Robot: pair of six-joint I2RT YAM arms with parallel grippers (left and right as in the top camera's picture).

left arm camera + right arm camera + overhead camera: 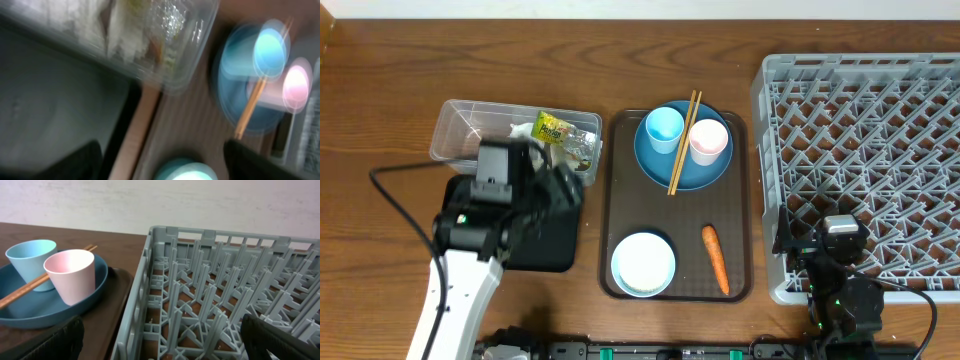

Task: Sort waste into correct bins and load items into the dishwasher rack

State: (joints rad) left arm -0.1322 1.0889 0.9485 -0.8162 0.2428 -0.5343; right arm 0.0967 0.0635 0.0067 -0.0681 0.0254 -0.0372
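The left arm [455, 290] is a white tube with bulky black joints [470, 232], a green light [463, 217] and a thin black cable [390, 185]; the left gripper [563, 182] is black too. The right arm [842, 275] is all black, green-lit.

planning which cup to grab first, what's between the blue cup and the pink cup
The pair of wooden chopsticks lies across the dark-blue plate between the light-blue cup and the pale-pink cup; the overhead view shows it.
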